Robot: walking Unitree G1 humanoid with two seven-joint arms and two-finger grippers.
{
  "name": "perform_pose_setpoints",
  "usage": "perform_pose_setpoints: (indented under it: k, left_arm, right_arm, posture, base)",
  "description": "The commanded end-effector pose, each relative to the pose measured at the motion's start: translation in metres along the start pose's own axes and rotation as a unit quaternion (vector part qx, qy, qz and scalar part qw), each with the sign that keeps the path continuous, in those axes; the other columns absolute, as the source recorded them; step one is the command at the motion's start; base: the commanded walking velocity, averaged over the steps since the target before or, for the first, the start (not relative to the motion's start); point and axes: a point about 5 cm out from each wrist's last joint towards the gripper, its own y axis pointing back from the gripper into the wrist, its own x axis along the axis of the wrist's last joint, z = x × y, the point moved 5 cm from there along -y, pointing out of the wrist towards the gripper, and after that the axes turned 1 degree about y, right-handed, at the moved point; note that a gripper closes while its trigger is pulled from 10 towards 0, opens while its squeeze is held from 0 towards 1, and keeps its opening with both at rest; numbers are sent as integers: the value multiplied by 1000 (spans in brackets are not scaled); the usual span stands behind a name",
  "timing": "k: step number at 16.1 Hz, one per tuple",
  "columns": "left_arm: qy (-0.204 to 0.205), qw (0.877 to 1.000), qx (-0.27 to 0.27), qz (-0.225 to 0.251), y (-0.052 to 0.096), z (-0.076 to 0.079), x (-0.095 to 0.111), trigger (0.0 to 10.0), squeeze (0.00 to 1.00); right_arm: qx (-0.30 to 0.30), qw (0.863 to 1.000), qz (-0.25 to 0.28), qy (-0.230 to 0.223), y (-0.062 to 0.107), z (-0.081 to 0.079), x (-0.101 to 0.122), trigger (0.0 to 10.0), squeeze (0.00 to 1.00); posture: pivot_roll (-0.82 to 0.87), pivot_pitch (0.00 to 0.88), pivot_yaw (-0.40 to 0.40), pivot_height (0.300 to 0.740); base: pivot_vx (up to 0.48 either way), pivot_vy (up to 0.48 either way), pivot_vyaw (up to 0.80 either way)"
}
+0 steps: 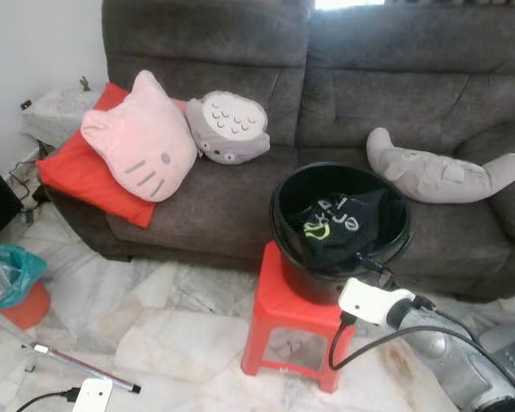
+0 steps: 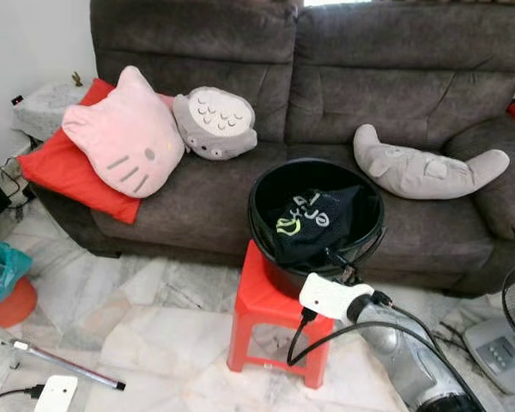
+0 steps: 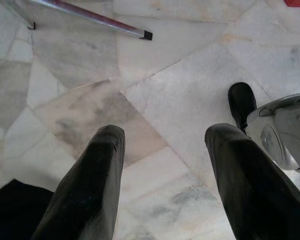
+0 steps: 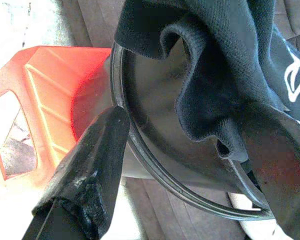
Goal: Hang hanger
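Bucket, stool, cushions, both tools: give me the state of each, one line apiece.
black bucket: upright on the stool, dark garment inside.
red stool: upright on the floor.
dark garment: crumpled, draped over the bucket rim.
pink cat cushion: leaning on the sofa back.
right tool: open, astride the bucket rim.
left tool: open, above the floor.

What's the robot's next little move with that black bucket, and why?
Probably lower the right gripper a little further into the bucket and close on the black garment. Its fingers are open, straddling the rim, one outside and one inside beside the cloth, nothing gripped. The left gripper hangs open over the floor.
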Motion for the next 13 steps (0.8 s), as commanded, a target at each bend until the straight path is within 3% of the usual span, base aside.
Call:
perform_pose_setpoints:
  k: [1,13]
  left_arm:
    - [-8,1000,0,-5,0,-3,-2,10000,0]
    - [-6,1000,-2,-6,0,-2,-2,10000,0]
  right_arm:
    - [1,1000,-1,2,-1,0,-1,10000,0]
    - [6,1000,1,0,0,-4,1,10000,0]
  posture:
    - [-186,0,37,719]
    - [-187,0,38,719]
  base:
    - [274,0,0]
    - [23,0,0]
